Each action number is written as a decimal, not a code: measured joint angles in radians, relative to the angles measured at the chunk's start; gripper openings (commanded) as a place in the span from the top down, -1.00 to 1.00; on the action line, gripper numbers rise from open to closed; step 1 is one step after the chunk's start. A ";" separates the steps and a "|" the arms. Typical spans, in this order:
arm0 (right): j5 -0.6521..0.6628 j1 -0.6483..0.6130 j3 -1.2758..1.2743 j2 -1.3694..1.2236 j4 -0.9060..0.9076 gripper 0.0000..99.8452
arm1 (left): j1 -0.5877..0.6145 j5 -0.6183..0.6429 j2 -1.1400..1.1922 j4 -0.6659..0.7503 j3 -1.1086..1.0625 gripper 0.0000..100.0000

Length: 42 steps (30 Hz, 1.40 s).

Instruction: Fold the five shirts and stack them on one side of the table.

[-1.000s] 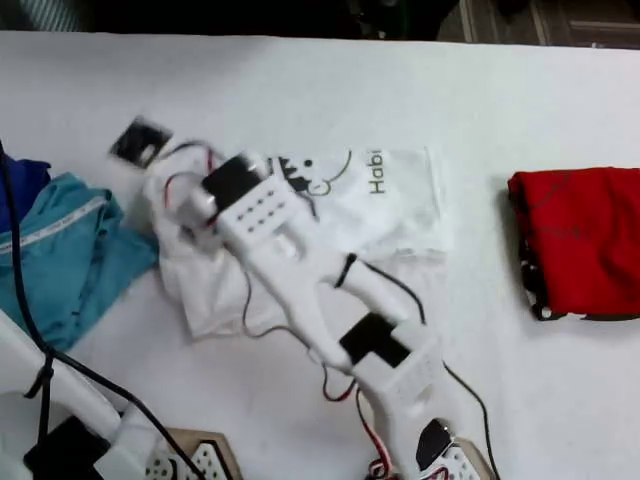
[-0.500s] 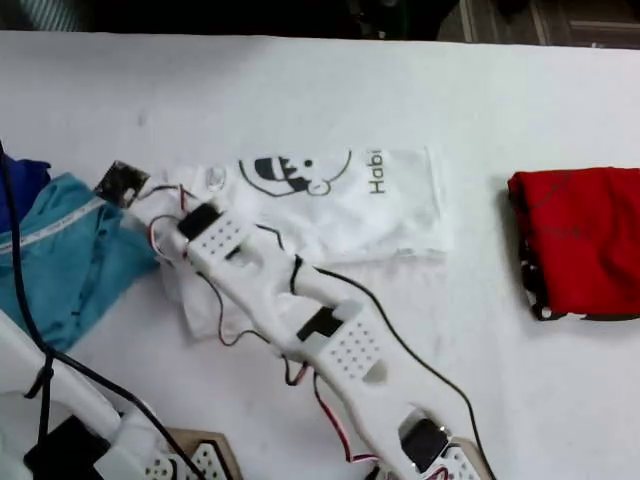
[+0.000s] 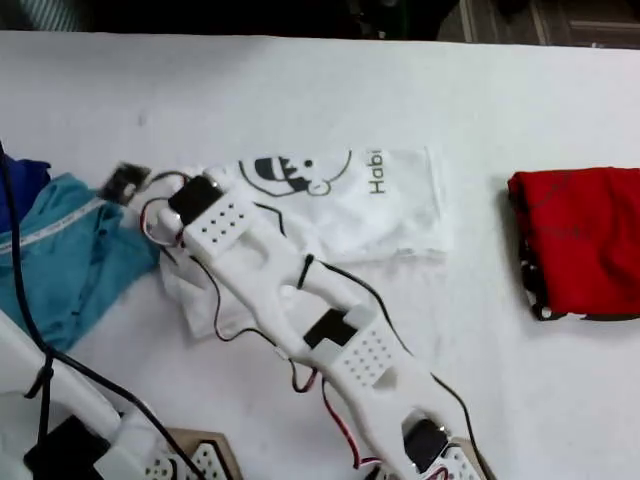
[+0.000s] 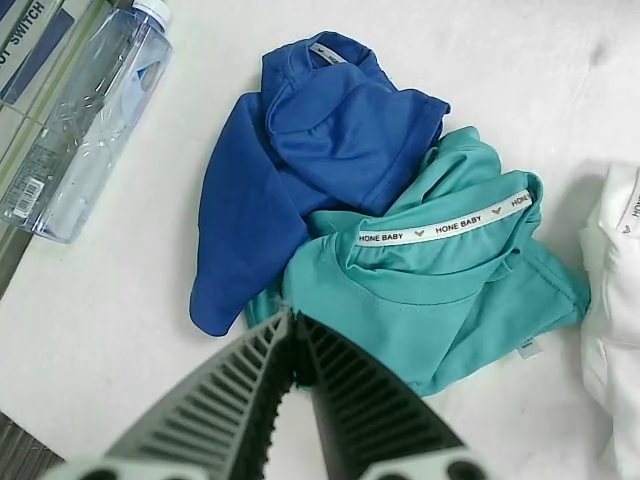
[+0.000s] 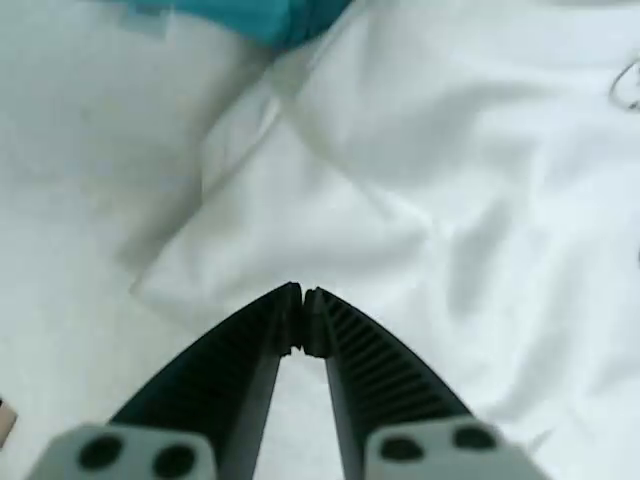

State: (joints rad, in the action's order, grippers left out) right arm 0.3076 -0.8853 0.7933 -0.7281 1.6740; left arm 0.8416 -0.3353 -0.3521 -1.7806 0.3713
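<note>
A white printed shirt (image 3: 345, 205) lies flat in the middle of the table, its left part rumpled under my right arm. My right gripper (image 3: 125, 183) is shut and empty, at the shirt's left edge beside the teal shirt (image 3: 60, 255). In the right wrist view the shut gripper (image 5: 302, 320) hovers over a white fold (image 5: 330, 220). My left gripper (image 4: 295, 335) is shut above the crumpled teal shirt (image 4: 440, 290) and blue shirt (image 4: 300, 160). A folded red shirt (image 3: 580, 235) rests on the right side, with a dark layer (image 3: 530, 285) beneath it.
A plastic water bottle (image 4: 85, 120) lies at the table edge beyond the blue shirt. The left arm's base (image 3: 60, 420) and black cable occupy the near left corner. Bare tabletop (image 3: 480, 330) stretches between the white and red shirts.
My right arm stretched out and its gripper swung from above the white shirt's left part down toward the teal shirt. The white shirt's left edge shifted. The left arm stayed still.
</note>
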 measured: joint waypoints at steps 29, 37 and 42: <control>0.100 -0.121 -0.677 0.178 -0.385 0.98 | 0.000 0.000 0.000 0.000 0.000 0.94; 0.100 -0.078 -0.638 0.170 -0.377 0.96 | 0.000 0.000 0.000 0.000 0.000 0.94; 0.101 -0.025 -0.503 0.161 -0.273 0.96 | 0.000 0.000 0.000 0.000 0.000 0.94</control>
State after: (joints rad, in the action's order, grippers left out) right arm 0.4089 -0.9099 0.2900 -0.5669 1.4009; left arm 0.8416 -0.3353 -0.3521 -1.7806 0.3713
